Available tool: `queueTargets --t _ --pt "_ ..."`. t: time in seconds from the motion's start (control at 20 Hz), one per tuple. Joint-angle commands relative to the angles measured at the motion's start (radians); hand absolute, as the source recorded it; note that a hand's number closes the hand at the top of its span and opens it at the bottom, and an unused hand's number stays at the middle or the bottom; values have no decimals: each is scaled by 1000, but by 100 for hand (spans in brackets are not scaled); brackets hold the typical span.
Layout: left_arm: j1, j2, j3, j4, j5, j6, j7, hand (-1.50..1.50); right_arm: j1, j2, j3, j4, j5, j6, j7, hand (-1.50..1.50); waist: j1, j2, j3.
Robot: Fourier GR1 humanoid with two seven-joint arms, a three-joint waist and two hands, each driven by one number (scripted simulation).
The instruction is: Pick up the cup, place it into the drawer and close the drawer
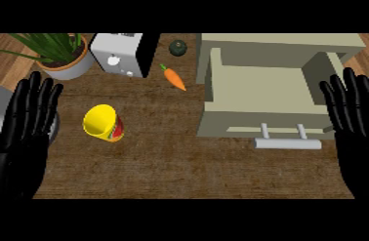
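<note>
The cup (103,123) sits on the left half of the desk (180,171), well apart from the open drawer (252,86) on the right. Its wide mouth shows as a yellow oval facing up and a little towards the upper left of the view. The body runs down from the mouth towards the lower right, so the long axis reads as slanted that way. Whether it stands fully upright or leans cannot be told from this view.

Between the cup and the drawer lies bare desk. A carrot (174,77) lies further back, near the drawer's left wall, its tip towards the lower right and its green end towards the upper left. Behind it is a small dark round thing (178,48). A white boxy appliance (116,54) stands at the back, with a potted plant (63,64) just beside it in the back left corner. The drawer is pulled out, its pale bottom is in view, and its bar handle (287,143) faces the near edge.

The cup is bright yellow inside and at the rim, with a red band and a touch of green on its outer wall.

The left hand (29,115) rests open at the left edge, fingers straight and pointing up, holding nothing. The right hand (349,110) rests the same way at the right edge, beside the drawer.
</note>
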Motion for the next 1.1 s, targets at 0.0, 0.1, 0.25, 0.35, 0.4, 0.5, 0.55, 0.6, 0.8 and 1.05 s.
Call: queueTargets --t 0.0,0.1,0.25,0.35,0.4,0.5,0.55,0.6,0.8,1.05 --pt "8 30 8 50 132 -117 -69 -150 -51 -11 14 7 43 -11 27 -150 -3 -10 46" --pt "-49 86 -24 75 271 -272 -66 -150 -16 -3 18 -13 13 8 -3 -150 -30 -9 44" --pt "-77 171 -88 75 417 -491 -88 -150 -29 4 9 1 10 5 -32 -150 -53 -3 43" --pt "-40 198 -38 217 566 -527 20 -150 -8 -14 74 41 -1 62 19 -150 -39 13 44" --pt "-59 231 -3 246 641 -568 33 -150 -5 -35 40 56 -15 74 10 -150 -40 9 46" --pt "-90 302 52 352 757 -671 31 -150 -36 -46 42 64 -13 80 44 -150 -31 4 45" --pt "-156 339 83 401 831 -685 72 -150 -35 -28 56 63 5 60 49 -150 -38 1 47" --pt "-167 350 77 482 834 -736 52 -150 -104 -48 24 109 -16 71 73 -150 -25 1 47" --pt "-332 385 117 793 759 -864 8 -150 -125 6 72 143 13 46 58 -150 -32 -3 47" --pt "-455 381 159 1087 632 -985 -67 -150 -220 -22 10 192 -20 62 91 -150 -28 -5 47"
